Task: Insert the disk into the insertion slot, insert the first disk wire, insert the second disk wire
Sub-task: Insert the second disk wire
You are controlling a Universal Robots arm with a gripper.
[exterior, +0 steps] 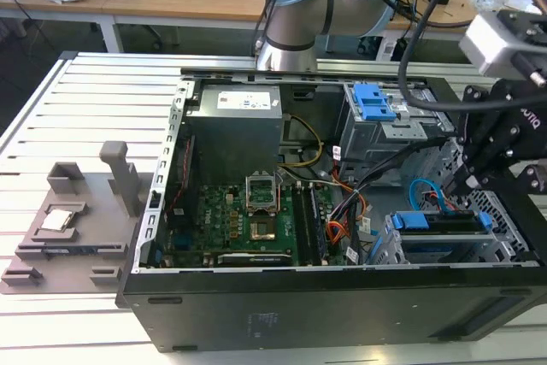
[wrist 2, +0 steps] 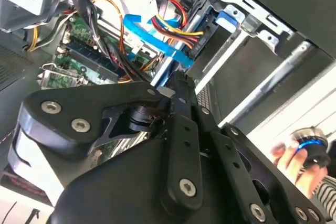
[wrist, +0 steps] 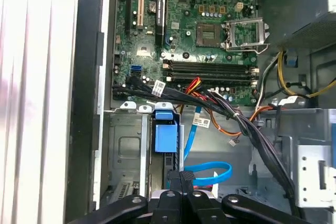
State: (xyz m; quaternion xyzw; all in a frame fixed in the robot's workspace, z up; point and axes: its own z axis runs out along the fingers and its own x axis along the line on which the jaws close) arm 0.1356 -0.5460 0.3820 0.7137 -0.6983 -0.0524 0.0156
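Blue-framed disk [exterior: 440,221] seated in insertion slot [exterior: 504,211], clenched end effector [exterior: 461,184] just above

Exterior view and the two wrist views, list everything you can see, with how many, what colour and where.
Computer case: one, black, open on the slatted table.
Slatted table: one, white, under the case.
Motherboard: one, green, on the case floor.
Power supply: one, grey, at the case's back.
Tall cage with latch: one, grey with blue latch, exterior view's right.
Disk: one, blue carrier, seated in the insertion slot.
Flat cable: one, blue, looped beside the disk.
Fixture tray: one, grey, exterior view's left.
Person's hand: one, holding a black and blue knob.
Gripper: one, black, over the disk.
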